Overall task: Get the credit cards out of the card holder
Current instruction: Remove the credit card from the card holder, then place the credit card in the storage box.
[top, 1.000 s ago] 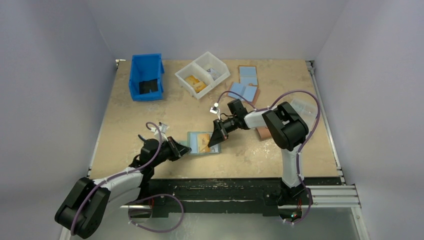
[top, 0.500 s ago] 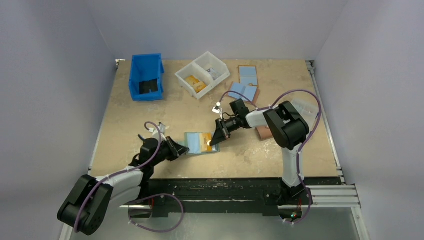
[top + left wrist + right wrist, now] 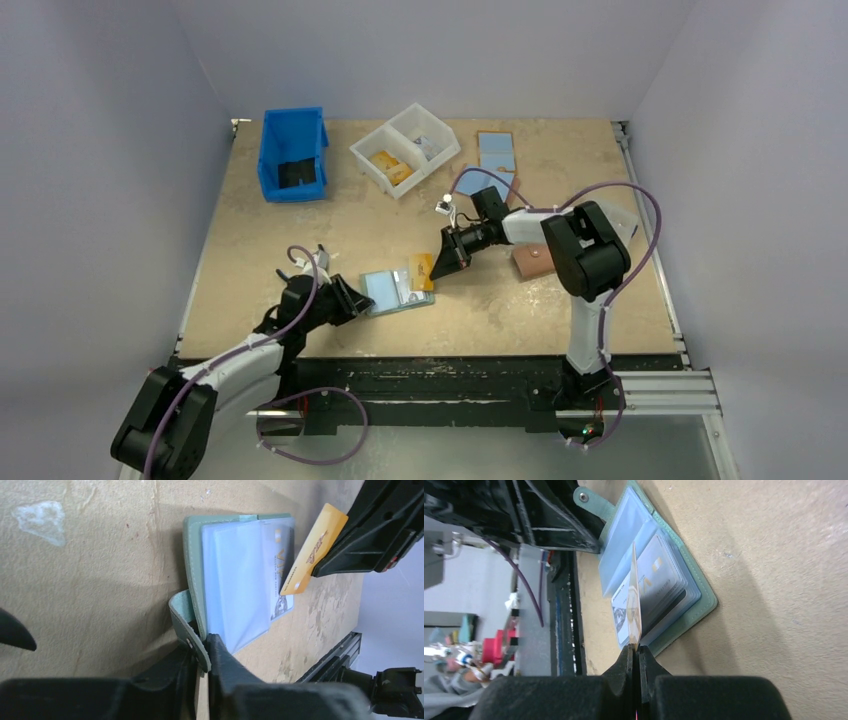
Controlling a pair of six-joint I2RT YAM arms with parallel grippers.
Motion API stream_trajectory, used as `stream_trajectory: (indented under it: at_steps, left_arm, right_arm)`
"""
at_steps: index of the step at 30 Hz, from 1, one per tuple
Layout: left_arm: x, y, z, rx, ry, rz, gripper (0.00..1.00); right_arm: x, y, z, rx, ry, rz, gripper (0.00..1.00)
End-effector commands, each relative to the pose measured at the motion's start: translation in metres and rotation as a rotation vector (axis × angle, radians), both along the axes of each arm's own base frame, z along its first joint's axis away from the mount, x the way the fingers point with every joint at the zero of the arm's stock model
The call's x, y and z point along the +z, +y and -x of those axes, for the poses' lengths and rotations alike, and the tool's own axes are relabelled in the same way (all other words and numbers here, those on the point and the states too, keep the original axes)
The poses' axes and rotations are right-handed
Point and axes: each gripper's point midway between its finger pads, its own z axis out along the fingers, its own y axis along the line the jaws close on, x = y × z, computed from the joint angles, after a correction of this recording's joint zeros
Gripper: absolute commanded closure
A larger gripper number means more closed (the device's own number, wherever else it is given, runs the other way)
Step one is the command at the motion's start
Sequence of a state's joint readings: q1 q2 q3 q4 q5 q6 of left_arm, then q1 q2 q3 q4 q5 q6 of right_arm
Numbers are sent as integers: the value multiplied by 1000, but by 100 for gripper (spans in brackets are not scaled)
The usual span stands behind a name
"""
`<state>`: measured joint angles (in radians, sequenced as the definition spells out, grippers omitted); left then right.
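desk (image 3: 300,230): a tan board; the task's things sit at its near middle, between the two arms.
card holder (image 3: 192,565): teal, lying open on the desk with its inside up, just in front of the left arm's wrist.
clear sleeves (image 3: 235,585): fanned out across the open holder, the top ones lifting a little.
snap tab (image 3: 181,617): curls out from the holder's edge on the side toward the left arm.
left gripper (image 3: 201,655): low at the desk. Its fingers stand close on either side of the holder's cover rim, just beside the snap tab, with only a narrow gap. From the wrist view I cannot tell whether they pinch the rim or merely flank it.
right gripper (image 3: 638,652): closed tight on one long edge of the tan-orange card, with nothing else in it.
tan-orange card (image 3: 314,547): held tilted and raised off the desk, its free edge over the right-hand sleeves. It shows edge-on in the right wrist view.
second card (image 3: 659,580): pale with a gold chip, lying flat inside a sleeve under the raised card.
blue bin (image 3: 292,155): at the far left, something dark inside.
white tray (image 3: 405,148): two compartments, far centre, an orange item in one.
light-blue-and-brown wallets (image 3: 495,150): flat at the far right.
salmon-pink wallet (image 3: 530,262): on the desk beside the right arm.
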<state>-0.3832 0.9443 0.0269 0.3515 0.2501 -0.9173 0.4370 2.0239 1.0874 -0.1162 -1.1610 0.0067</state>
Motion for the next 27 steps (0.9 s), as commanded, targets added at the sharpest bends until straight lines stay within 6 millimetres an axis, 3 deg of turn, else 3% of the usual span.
stream_trajectory:
  at_steps: [1, 5, 11, 19, 27]
  left_arm:
    - [3, 15, -5, 32, 23, -111, 63]
    - [23, 23, -16, 79, -17, -144, 43]
    - [35, 26, -17, 103, 16, -158, 37]
    - [85, 31, -35, 175, -35, -153, 26]
    - [140, 18, -49, 128, -113, -123, 15]
  right_arm:
    - [25, -4, -20, 44, -246, 24, 100]
    - [43, -11, -26, 63, -347, 50, 100]
    - [65, -18, -35, 67, -469, 77, 100]
    - [91, -31, -52, 89, -595, 178, 100]
    - [140, -37, -76, 81, -719, 226, 100]
